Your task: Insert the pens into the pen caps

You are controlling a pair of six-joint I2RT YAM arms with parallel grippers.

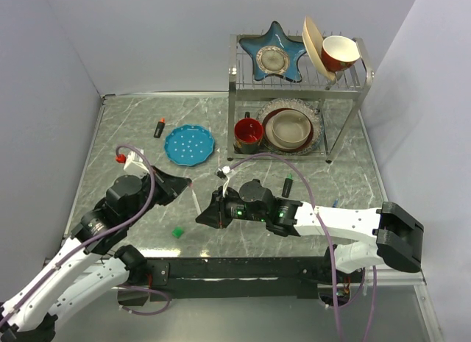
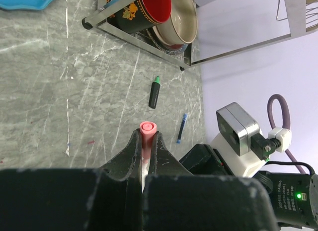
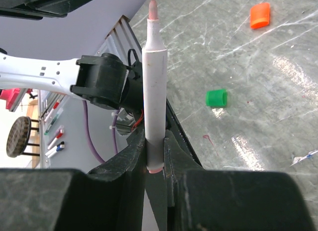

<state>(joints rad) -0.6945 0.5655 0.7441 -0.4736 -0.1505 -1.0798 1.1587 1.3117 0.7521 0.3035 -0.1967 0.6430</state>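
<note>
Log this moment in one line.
left hand: shut on pink plastic cap | right hand: shut on thin white pen | status: pen uncapped

The grey marbled table [image 1: 346, 165] carries several things. Seen from above, with the far edge as twelve, a wire dish rack [image 1: 234, 99] stands at one o'clock. A blue plate [image 1: 189, 145] lies at ten o'clock, and a black marker with an orange end [image 1: 159, 128] lies just beyond it, apart from it. A black marker with a green end [image 1: 287, 186] lies at three o'clock, and a thin blue pen [image 2: 182, 127] at four. A green cap [image 1: 177, 232] lies at seven o'clock, and an orange cap [image 3: 260, 15] lies apart from it.
</note>
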